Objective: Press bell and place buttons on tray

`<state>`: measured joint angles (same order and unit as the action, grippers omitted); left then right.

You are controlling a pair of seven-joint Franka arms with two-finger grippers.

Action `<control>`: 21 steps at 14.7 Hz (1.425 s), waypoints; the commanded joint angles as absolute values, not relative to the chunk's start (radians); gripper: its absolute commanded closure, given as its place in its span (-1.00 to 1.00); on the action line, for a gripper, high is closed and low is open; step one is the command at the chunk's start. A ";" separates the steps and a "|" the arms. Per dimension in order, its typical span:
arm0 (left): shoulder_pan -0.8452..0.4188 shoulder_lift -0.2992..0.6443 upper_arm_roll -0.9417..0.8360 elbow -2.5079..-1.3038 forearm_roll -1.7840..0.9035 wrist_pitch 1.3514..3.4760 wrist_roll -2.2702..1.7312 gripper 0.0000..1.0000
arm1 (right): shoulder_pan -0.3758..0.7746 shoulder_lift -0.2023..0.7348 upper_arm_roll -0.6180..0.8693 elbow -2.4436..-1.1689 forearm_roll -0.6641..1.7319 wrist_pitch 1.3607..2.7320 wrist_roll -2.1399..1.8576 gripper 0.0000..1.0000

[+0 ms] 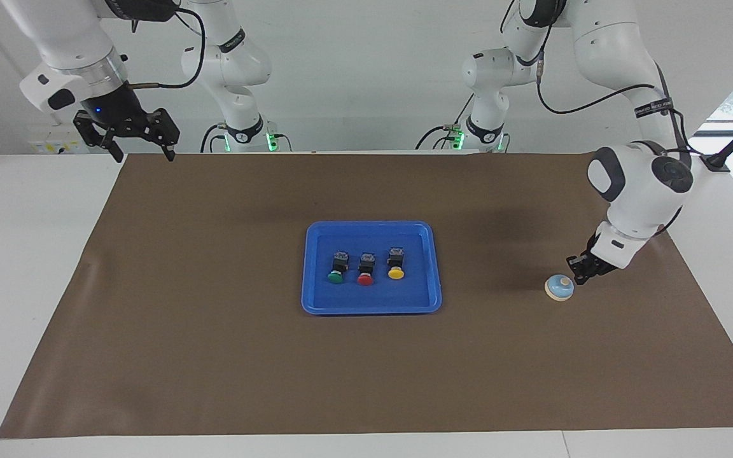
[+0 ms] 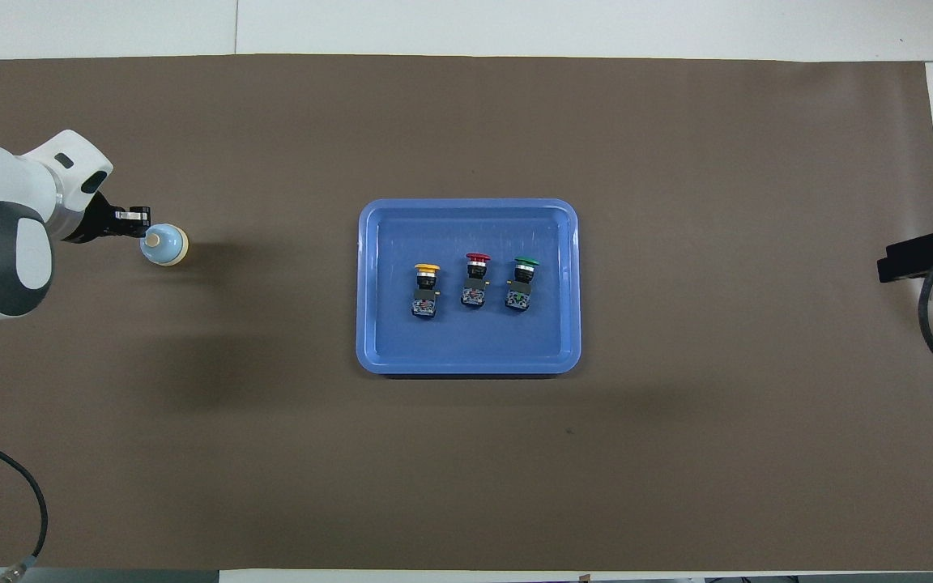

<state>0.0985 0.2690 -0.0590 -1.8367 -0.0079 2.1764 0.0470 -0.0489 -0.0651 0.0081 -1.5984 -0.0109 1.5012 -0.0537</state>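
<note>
white arms (image 1: 634, 44), black fingers (image 1: 169, 151), black cables (image 1: 570, 108)

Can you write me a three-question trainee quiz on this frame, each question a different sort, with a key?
1. True or false: all three buttons lie in the tray.
2. Which gripper is down at the bell? A) left gripper B) right gripper
3. Fill in: the button between the yellow button and the green button is ____.

Key:
1. True.
2. A; the right gripper waits raised over the table's edge at the right arm's end.
3. The red button.
</note>
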 commanded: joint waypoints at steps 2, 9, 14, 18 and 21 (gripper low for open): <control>0.104 0.094 -0.060 -1.842 0.009 2.007 0.049 1.00 | -0.069 -0.087 0.018 -1.621 0.006 1.499 -0.069 -1.00; 0.100 -0.081 -0.061 -1.838 0.006 1.815 0.048 -1.00 | -0.069 -0.087 0.018 -1.621 0.006 1.499 -0.069 -1.00; 0.087 -0.130 -0.072 -1.792 0.000 1.666 0.044 -1.00 | -0.069 -0.087 0.018 -1.621 0.006 1.499 -0.069 -1.00; 0.087 -0.117 -0.074 -1.749 -0.008 1.606 0.044 -1.00 | -0.069 -0.087 0.018 -1.621 0.006 1.499 -0.069 -1.00; 0.072 -0.120 -0.074 -1.756 -0.008 1.592 0.044 -1.00 | -0.069 -0.087 0.018 -1.621 0.006 1.499 -0.069 -1.00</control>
